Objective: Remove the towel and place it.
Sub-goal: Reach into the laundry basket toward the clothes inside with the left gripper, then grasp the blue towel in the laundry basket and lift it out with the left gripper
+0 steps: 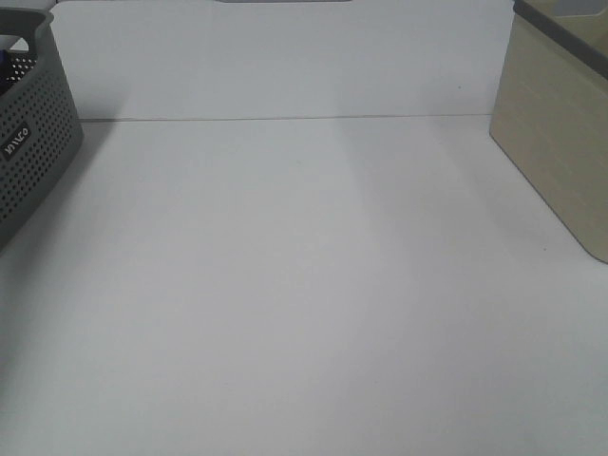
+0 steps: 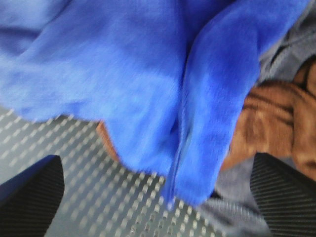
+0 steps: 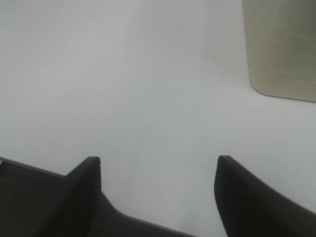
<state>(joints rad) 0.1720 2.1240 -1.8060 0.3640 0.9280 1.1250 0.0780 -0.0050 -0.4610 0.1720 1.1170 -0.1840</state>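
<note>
The royal-blue towel (image 2: 148,84) fills most of the left wrist view, lying crumpled in folds inside the grey perforated basket (image 2: 89,168). It lies over a brown cloth (image 2: 276,118) and a grey cloth (image 2: 232,212). My left gripper (image 2: 155,165) is open just above the towel's hanging fold, with its fingers (image 2: 29,197) wide apart on either side and nothing held. In the high view only a sliver of blue (image 1: 5,63) shows inside the basket (image 1: 33,142), and neither gripper is in view there. My right gripper (image 3: 158,160) is open and empty over the white table.
The grey basket stands at the table's far left and a beige basket (image 1: 560,142) at the far right; the beige one also shows in the right wrist view (image 3: 279,49). White table (image 1: 304,304) lies between them. The table's front edge (image 3: 44,170) is below the right gripper.
</note>
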